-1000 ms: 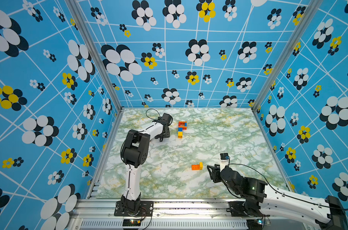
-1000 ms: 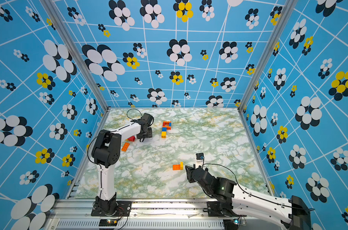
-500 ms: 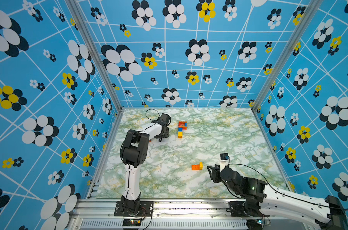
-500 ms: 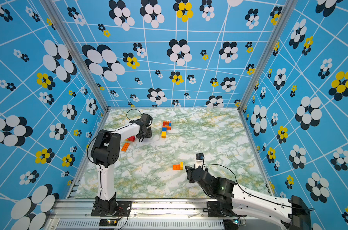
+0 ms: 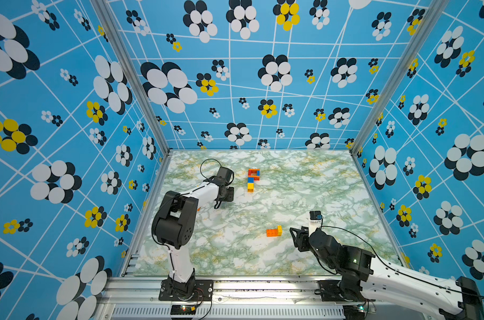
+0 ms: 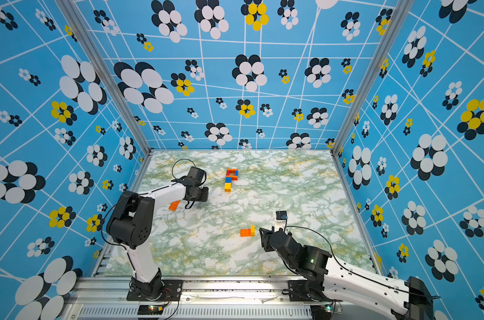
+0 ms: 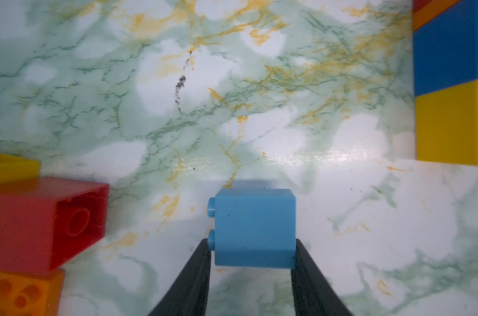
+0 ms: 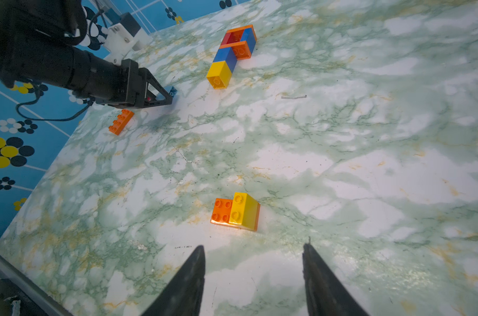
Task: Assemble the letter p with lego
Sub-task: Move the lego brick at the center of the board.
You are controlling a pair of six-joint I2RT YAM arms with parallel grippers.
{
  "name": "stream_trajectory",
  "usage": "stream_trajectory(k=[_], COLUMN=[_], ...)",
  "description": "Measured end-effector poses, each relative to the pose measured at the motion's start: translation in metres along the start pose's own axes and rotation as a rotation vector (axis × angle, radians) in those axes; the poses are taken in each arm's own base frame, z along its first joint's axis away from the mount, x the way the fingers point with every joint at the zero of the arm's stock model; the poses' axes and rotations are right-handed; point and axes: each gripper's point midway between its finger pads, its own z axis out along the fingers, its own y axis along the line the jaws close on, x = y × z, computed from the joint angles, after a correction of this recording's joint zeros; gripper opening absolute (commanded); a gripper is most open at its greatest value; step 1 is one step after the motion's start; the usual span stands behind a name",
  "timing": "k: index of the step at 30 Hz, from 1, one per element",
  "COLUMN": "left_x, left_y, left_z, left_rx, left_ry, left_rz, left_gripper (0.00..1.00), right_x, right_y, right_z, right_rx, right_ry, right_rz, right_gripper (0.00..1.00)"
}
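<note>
1. Change, left gripper (image 7: 252, 246): the jaws stood wider a second ago and are now narrowed onto the pale blue brick (image 7: 253, 229). Both black fingers (image 7: 194, 273) press its opposite sides, with the studs facing sideways. State: grasping the brick.
2. Change, right gripper (image 8: 254, 246): the jaws are a shade wider than a second ago, with nothing between them. State: released, empty.
3. Arms otherwise: both top views show a clear shift of the left arm, but not of the right, over that second.
4. Meaning for the task: one more piece appears secured for the letter. Whether the brick is lifted off the marbled tabletop (image 5: 304, 188) or rests on it cannot be told. The likely next step is carrying it to the build.
5. Letter assembly (image 5: 253, 178): lies flat at upper centre of the tabletop in both top views. It has an orange, red and blue loop above a blue and yellow stem, and sits right of the left gripper, apart from it.
6. Orange-and-yellow pair (image 5: 274, 231): lower centre of the tabletop, just left of the right gripper, not touched.
7. Spares: a loose orange brick (image 6: 174, 205) at the left, beneath the left forearm, and a red brick (image 7: 40, 224) near the grasped one.
8. Pose, left arm: base at lower left, elbow raised, forearm reaching up and right, wrist low over the tabletop.
9. Pose, right arm: enters from the lower right corner, stretched low, fingers aimed at the pair.
</note>
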Motion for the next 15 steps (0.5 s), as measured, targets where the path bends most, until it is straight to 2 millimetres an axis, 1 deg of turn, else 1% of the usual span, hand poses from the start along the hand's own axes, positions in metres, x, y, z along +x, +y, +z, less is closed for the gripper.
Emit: stream_trajectory(k=[3, 7, 11, 15], left_x=[0.011, 0.034, 0.06, 0.081], left_y=[-0.015, -0.043, -0.066, -0.083], left_z=[-0.013, -0.025, -0.026, -0.026], left_rx=[0.035, 0.082, 0.11, 0.129], left_ry=[-0.017, -0.012, 0.024, 0.054], left_rz=[0.041, 0.115, 0.186, 0.239], left_gripper=[0.45, 0.45, 0.45, 0.45], right_x=[0.003, 0.009, 0.011, 0.01], right_y=[0.0, 0.005, 0.011, 0.013], right_z=[0.004, 0.01, 0.012, 0.012], right_rx=[0.002, -0.008, -0.027, -0.034], right_ry=[0.031, 0.081, 0.101, 0.099], right_rz=[0.005, 0.009, 0.013, 0.018], right_gripper=[0.58, 0.58, 0.58, 0.58])
